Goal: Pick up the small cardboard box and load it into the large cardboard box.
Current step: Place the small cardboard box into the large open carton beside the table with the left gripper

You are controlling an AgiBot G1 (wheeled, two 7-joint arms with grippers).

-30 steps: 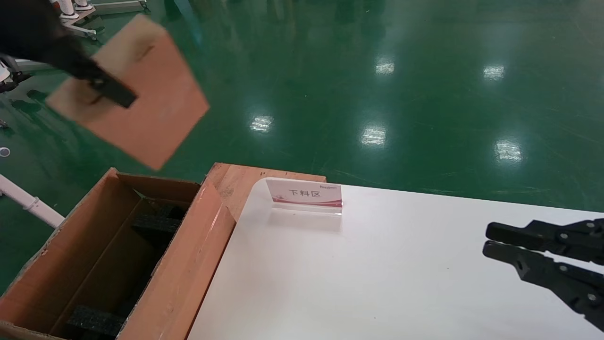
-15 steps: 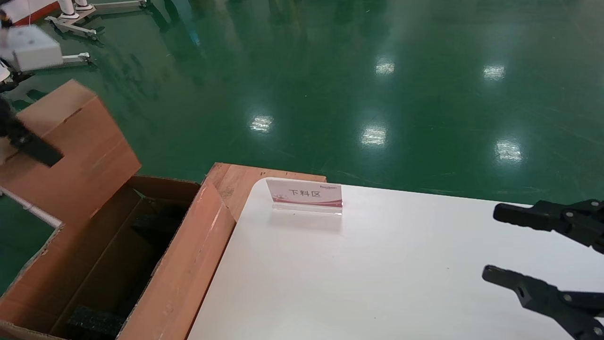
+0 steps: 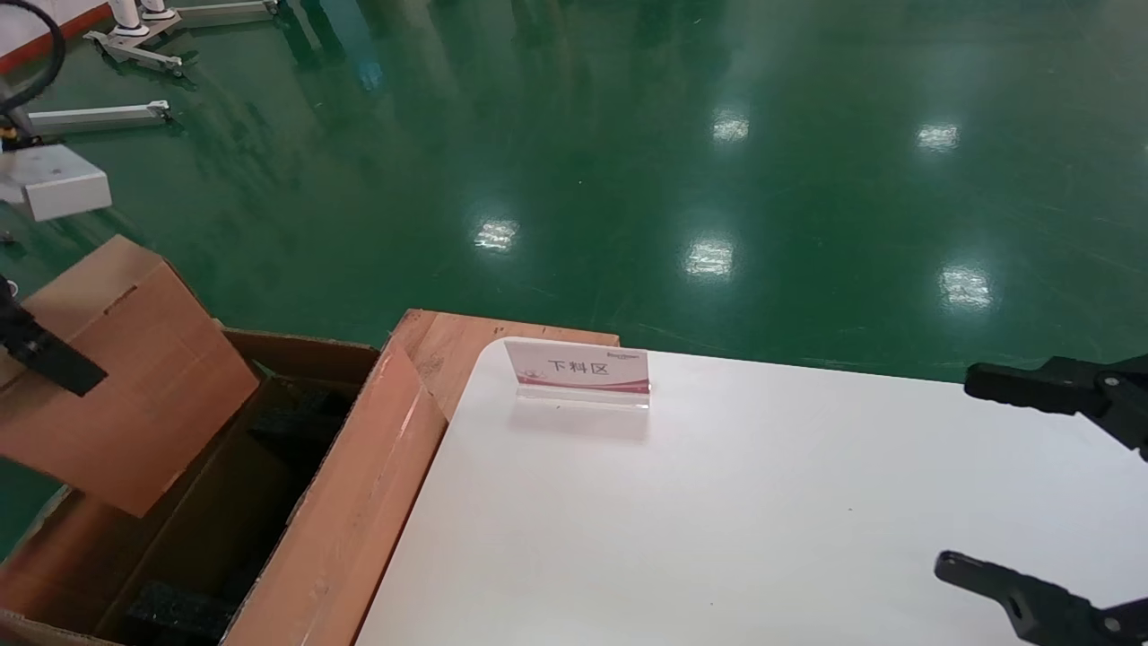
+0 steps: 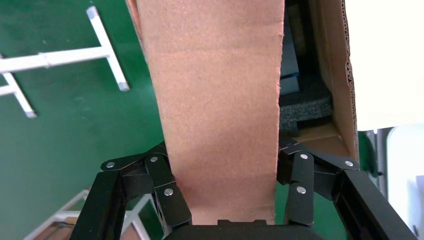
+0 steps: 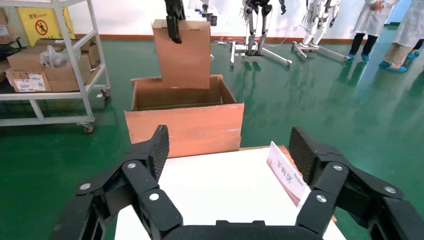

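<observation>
While gripped by left tool, small cardboard box enters large cardboard box.

small cardboard box above large cardboard box, left of table, sign on table's far edge

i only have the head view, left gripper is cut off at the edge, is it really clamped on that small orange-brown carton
Observer: Yes. In the left wrist view the left gripper has both fingers pressed on the small orange-brown cardboard carton.
Operator: is the carton over the opening
Observer: The right wrist view shows it hanging upright, its lower end dipping into the large brown corrugated box.
Operator: right gripper?
Observer: The right gripper is open over the white table, holding nothing.
</observation>
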